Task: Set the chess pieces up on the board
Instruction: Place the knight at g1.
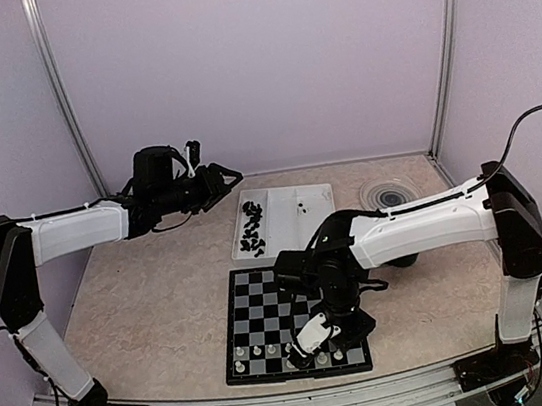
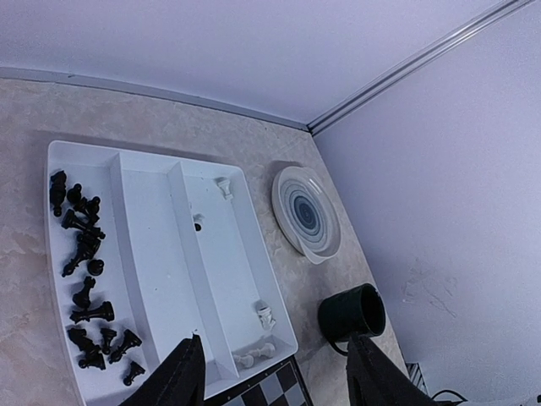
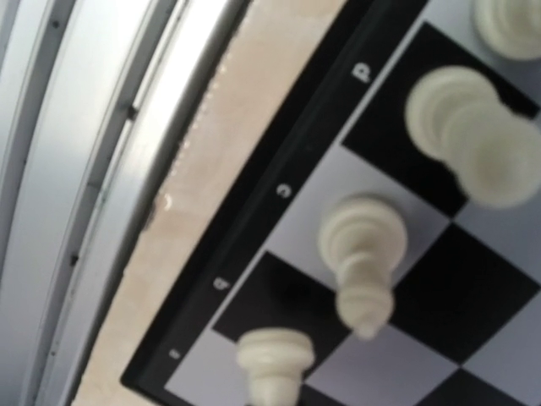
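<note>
Only a few white pieces stand on the board, along its 6 o'clock edge. All the black pieces lie in the tray at 12 o'clock. The left gripper hangs apart and empty. The right gripper is closed over that edge, but I cannot see whether it pinches a piece.

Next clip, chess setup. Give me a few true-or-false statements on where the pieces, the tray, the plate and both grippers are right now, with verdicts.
1. The black pieces lie in the white tray. True.
2. The right gripper hangs over the tray. False: it is down at the near edge of the board, among white pieces.
3. White pieces stand on the board's near rows. True.
4. The left gripper grips a black piece. False: its fingers are apart with nothing between them.
5. The ringed plate rests on the board. False: it sits on the table beside the tray.
</note>
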You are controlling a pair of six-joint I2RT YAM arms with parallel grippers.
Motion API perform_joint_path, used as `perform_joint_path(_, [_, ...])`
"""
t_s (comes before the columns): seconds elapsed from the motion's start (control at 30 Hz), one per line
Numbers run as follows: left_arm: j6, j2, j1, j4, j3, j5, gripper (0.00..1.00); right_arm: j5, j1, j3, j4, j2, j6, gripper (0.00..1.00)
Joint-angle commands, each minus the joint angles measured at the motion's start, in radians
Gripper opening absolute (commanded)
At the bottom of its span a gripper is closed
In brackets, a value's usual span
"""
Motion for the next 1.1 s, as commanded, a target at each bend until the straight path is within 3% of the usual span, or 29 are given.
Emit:
perform_joint_path(0.0, [0.016, 0.0, 0.0, -0.003, 0.037, 0.015, 0.57, -0.018, 0.011, 0.021, -0.024, 0.016, 0.015, 0.03])
perform_joint_path(0.27, [0.019, 0.009, -0.001, -0.011, 0.045, 0.021, 0.57, -0.021, 0.011, 0.005, -0.015, 0.022, 0.017, 0.14])
perform_joint_path(0.87, [0.029, 0.026, -0.009, -0.029, 0.06, 0.032, 0.57, -0.032, 0.011, -0.017, -0.002, 0.017, 0.017, 0.17])
perform_joint_path(1.07, [0.067, 0.02, -0.013, -0.068, 0.079, -0.004, 0.57, 0.0, -0.033, -0.05, -0.006, -0.098, -0.047, 0.23])
